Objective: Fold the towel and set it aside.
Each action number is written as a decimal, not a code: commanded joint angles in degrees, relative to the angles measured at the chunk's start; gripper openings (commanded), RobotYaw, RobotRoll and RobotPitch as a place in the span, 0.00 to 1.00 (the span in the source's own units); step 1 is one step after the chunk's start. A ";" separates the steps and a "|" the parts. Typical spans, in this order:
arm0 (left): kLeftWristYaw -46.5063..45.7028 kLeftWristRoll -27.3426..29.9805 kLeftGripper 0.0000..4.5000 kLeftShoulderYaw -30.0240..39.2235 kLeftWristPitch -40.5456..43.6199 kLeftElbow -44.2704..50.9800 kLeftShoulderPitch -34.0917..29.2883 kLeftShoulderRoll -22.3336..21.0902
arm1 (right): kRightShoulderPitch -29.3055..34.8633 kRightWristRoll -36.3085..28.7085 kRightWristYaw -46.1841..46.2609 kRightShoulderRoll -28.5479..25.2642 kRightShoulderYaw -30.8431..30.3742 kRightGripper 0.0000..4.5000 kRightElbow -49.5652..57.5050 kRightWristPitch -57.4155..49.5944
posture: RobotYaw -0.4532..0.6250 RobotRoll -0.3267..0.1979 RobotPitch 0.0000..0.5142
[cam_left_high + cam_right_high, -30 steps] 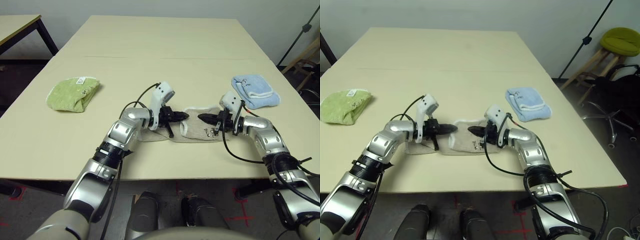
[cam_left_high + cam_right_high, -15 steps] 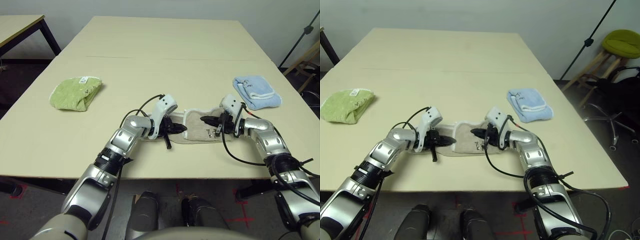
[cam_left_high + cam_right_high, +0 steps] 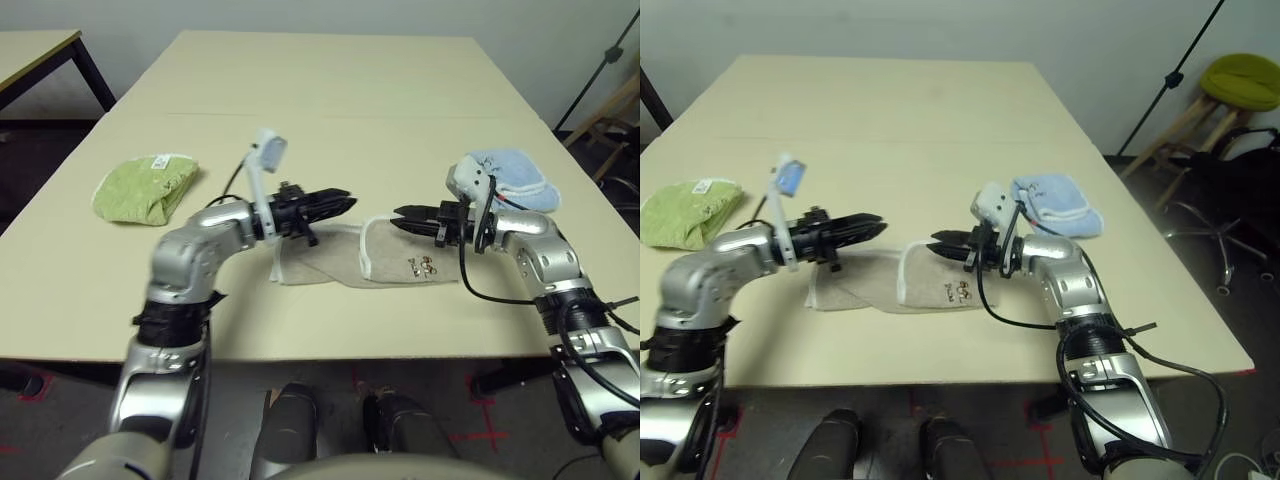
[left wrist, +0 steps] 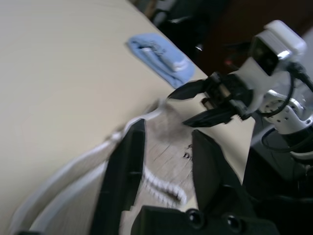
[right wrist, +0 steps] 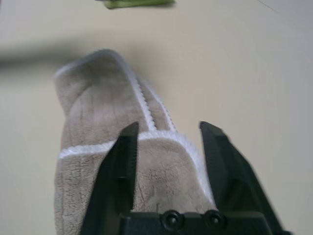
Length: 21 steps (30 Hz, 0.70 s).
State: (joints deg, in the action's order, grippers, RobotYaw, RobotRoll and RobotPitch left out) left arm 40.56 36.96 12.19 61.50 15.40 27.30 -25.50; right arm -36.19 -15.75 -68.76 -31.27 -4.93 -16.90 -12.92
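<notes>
The beige-grey towel (image 3: 390, 262) lies folded on the table near its front edge, white edging showing and a small dark mark (image 3: 420, 266) facing up. My left gripper (image 3: 342, 201) hovers open above the towel's left part, touching nothing. From the right, my right gripper (image 3: 399, 218) hangs open over the towel's white-edged fold, also holding nothing. The left wrist view looks down past its spread fingers (image 4: 128, 161) at the towel (image 4: 166, 147) and the right gripper (image 4: 188, 105). In the right wrist view the towel (image 5: 98, 127) lies below the parted fingers (image 5: 122, 161).
A green folded cloth (image 3: 145, 188) rests at the table's left. A light blue folded cloth (image 3: 510, 175) sits at the right, just behind my right wrist. The pale table (image 3: 320, 90) stretches far back. A black stand and chairs are off the right side.
Both grippers have risen off the towel and drawn back from each other. The left arm has swung up and outward. The towel stays lying on the table.
</notes>
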 commanded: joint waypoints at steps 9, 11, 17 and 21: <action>-19.88 21.62 0.99 14.35 31.00 11.89 -5.95 3.61 | -5.65 2.65 -9.27 -4.98 -0.83 1.00 -7.89 11.99 | 0.63 0.62 0.28; -24.14 28.00 0.99 13.90 31.00 11.41 -8.81 2.30 | -5.85 3.70 -9.88 -5.53 -1.02 1.00 -9.41 15.34 | 0.62 0.62 0.28; -43.49 48.27 0.99 15.18 27.88 7.97 -15.03 0.97 | -6.16 3.84 -13.21 -6.37 -0.09 1.00 -14.84 22.90 | 0.62 0.62 0.26; -62.40 67.64 0.99 5.93 11.90 7.71 -20.64 -5.61 | -7.28 3.55 -15.88 -6.51 -0.03 1.00 -18.57 25.62 | 0.63 0.62 0.26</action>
State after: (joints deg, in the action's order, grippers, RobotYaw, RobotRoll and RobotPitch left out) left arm -15.89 98.31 21.37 78.32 23.20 7.25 -30.09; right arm -42.74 -11.95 -83.21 -37.53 -5.33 -34.56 11.69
